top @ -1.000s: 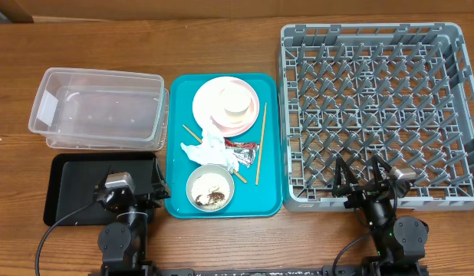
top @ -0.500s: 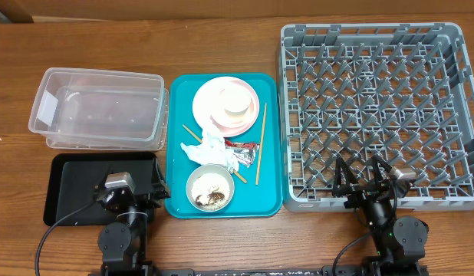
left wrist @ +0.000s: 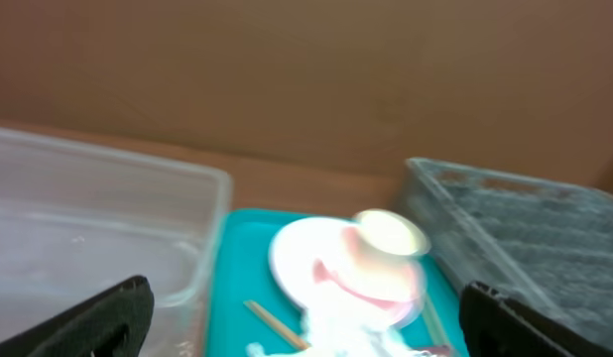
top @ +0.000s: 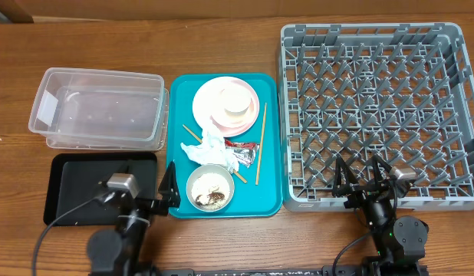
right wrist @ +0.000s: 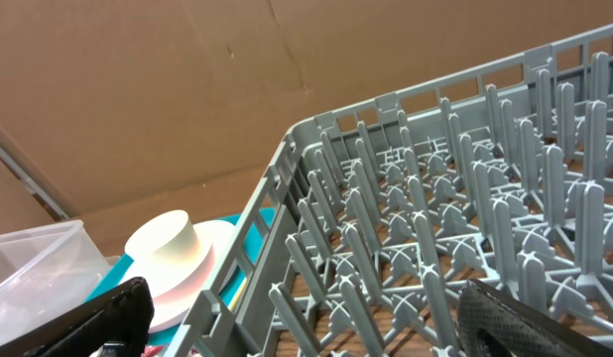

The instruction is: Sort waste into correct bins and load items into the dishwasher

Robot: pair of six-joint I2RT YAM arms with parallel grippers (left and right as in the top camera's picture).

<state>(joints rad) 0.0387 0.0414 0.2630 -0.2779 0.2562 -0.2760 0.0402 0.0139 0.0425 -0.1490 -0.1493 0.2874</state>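
Note:
A teal tray (top: 178, 115) holds a white plate with a pinkish rim (top: 212, 93) and an upturned cream cup or bowl (top: 235, 102) on it. Below lie a crumpled white napkin (top: 205, 146), a red-and-silver foil wrapper (top: 243, 152) and a grey bowl (top: 210, 186) with rice and brown scraps. My left gripper (top: 156, 195) is open and empty at the tray's front left edge; its blurred wrist view (left wrist: 306, 327) faces the plate (left wrist: 311, 260). My right gripper (top: 360, 176) is open and empty over the front wall of the grey dish rack (top: 375, 107).
A clear tub (top: 99, 107) stands at the back left, with a black tray (top: 72, 184) in front of it. Wooden chopsticks (top: 261, 142) lie on the teal tray. The right wrist view shows rack pegs (right wrist: 435, 218) and the cup (right wrist: 168, 246).
My left gripper has swung right, from over the black tray to the teal tray's front left edge. The right arm has not moved.

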